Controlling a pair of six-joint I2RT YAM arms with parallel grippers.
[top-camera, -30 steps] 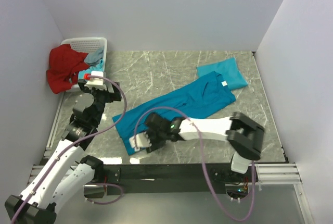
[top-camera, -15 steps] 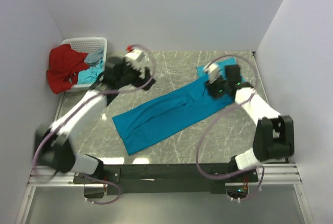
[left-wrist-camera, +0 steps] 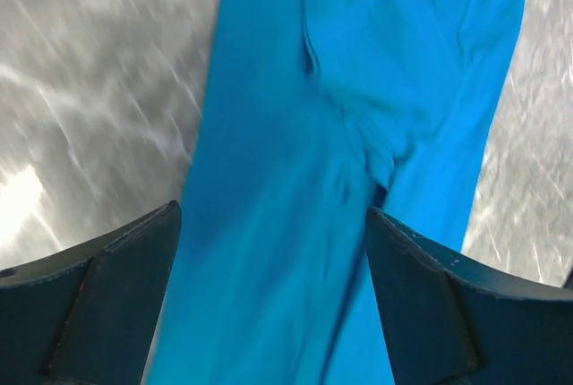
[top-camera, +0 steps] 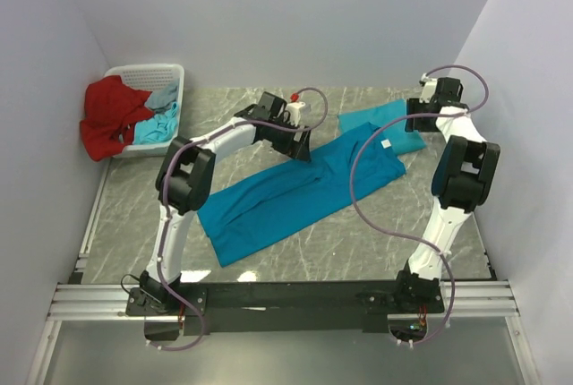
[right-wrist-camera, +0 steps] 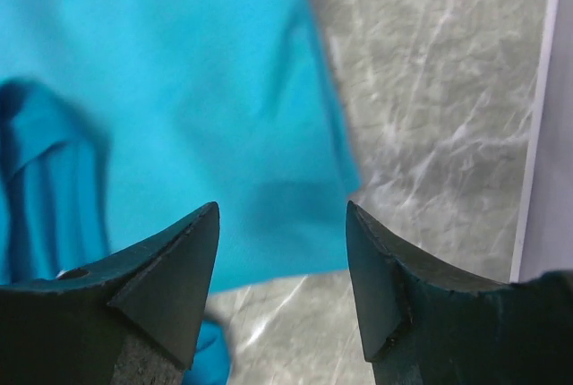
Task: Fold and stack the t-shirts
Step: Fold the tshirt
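Observation:
A teal-blue t-shirt [top-camera: 286, 197], folded lengthwise into a long strip, lies diagonally across the table. A second t-shirt [top-camera: 380, 121], folded into a small rectangle, lies at the back right. My left gripper [top-camera: 300, 143] is open and empty, above the strip's upper middle; the left wrist view shows the cloth [left-wrist-camera: 358, 89] between the spread fingers of the gripper [left-wrist-camera: 273, 295]. My right gripper [top-camera: 414, 121] is open and empty over the folded shirt's right edge. The right wrist view shows that shirt [right-wrist-camera: 179, 72] beyond the gripper [right-wrist-camera: 282, 260].
A white basket [top-camera: 170, 73] at the back left holds a red cloth [top-camera: 112, 116] and a teal cloth [top-camera: 157, 125]. White walls close in the back and both sides. Grey marble tabletop [top-camera: 394, 224] shows round the shirts.
Both arms have swung fast. The left gripper moved from the basket side to above the strip's middle. The right gripper moved from the strip's front left end to the folded shirt at the back right.

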